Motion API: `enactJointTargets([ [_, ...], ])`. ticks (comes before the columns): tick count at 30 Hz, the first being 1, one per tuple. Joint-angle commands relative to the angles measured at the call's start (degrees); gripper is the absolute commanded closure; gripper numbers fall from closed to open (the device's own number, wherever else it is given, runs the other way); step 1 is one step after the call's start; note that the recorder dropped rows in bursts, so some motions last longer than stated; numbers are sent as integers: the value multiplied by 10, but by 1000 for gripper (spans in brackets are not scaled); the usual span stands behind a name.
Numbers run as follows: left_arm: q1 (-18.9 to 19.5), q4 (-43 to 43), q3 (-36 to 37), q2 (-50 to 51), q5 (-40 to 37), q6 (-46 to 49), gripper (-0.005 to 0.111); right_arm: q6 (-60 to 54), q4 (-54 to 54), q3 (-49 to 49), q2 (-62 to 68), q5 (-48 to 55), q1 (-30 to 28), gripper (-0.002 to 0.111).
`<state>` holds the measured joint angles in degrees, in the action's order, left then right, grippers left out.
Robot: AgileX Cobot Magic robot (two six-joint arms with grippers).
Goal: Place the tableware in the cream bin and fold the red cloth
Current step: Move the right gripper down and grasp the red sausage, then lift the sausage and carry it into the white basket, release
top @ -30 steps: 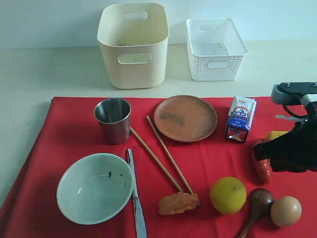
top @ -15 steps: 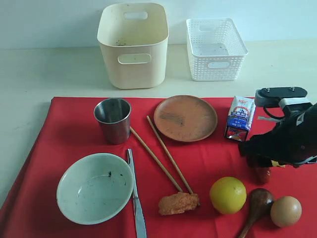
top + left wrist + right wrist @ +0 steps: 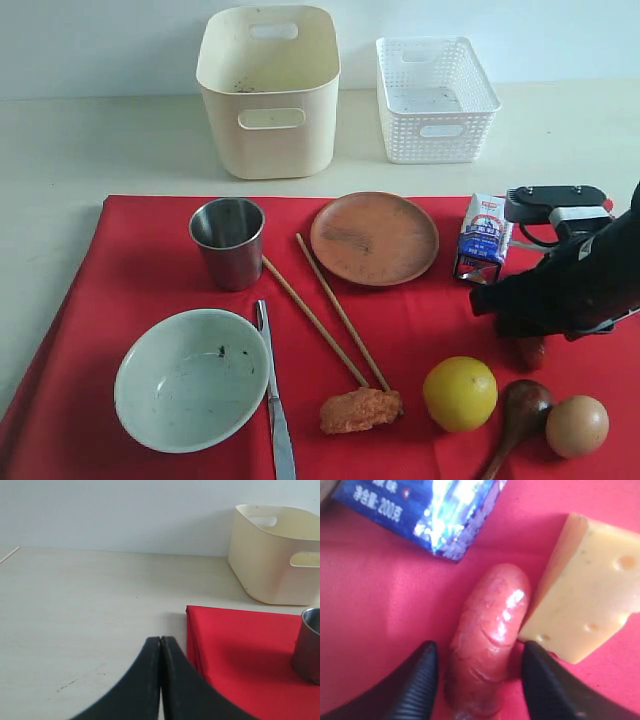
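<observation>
The red cloth (image 3: 130, 270) lies spread on the table. On it are a steel cup (image 3: 228, 240), a brown plate (image 3: 374, 237), a pale bowl (image 3: 191, 379), two chopsticks (image 3: 330, 315), a knife (image 3: 273, 400) and a dark spoon (image 3: 518, 415). Behind the cloth stands the cream bin (image 3: 268, 90). My right gripper (image 3: 479, 646) is open, low over the cloth at the right, with a finger on each side of a sausage (image 3: 490, 630) and a gap to both. My left gripper (image 3: 160, 640) is shut and empty over bare table beside the cloth's corner (image 3: 240, 650).
A white lattice basket (image 3: 435, 98) stands right of the cream bin. A blue milk carton (image 3: 485, 238), cheese (image 3: 587, 585), a yellow fruit, an egg (image 3: 577, 426) and a fried piece (image 3: 360, 410) lie on the cloth around the right arm.
The right arm has moved left and down over the sausage. Its jaws now straddle it.
</observation>
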<state>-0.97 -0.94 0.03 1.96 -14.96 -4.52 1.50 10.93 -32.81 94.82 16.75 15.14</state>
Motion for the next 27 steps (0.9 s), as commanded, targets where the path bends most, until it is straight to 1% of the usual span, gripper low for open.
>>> enactJointTargets([
  [1, -3, 3, 0, 3, 4, 3, 106, -4, 0, -3, 3, 2, 2, 84],
  [5, -3, 3, 0, 3, 4, 3, 106, 2, 0, -3, 0, 32, 2, 103],
  [7, -3, 3, 0, 3, 4, 3, 106, 2, 0, -3, -11, 46, 2, 108],
  [12, -3, 3, 0, 3, 4, 3, 106, 2, 0, -3, -88, 60, 2, 108],
  [15, -3, 3, 0, 3, 4, 3, 106, 2, 0, -3, -161, 54, 2, 108],
  [18, -3, 3, 0, 3, 4, 3, 106, 2, 10, -3, -229, 24, 2, 108],
  [20, -3, 3, 0, 3, 4, 3, 106, 2, 10, -3, -268, -17, 2, 108],
  [24, -3, 3, 0, 3, 4, 3, 106, 2, 10, -8, -287, -107, 2, 108],
  [27, -3, 3, 0, 3, 4, 3, 106, 1, 5, -48, -257, -107, 2, 108],
])
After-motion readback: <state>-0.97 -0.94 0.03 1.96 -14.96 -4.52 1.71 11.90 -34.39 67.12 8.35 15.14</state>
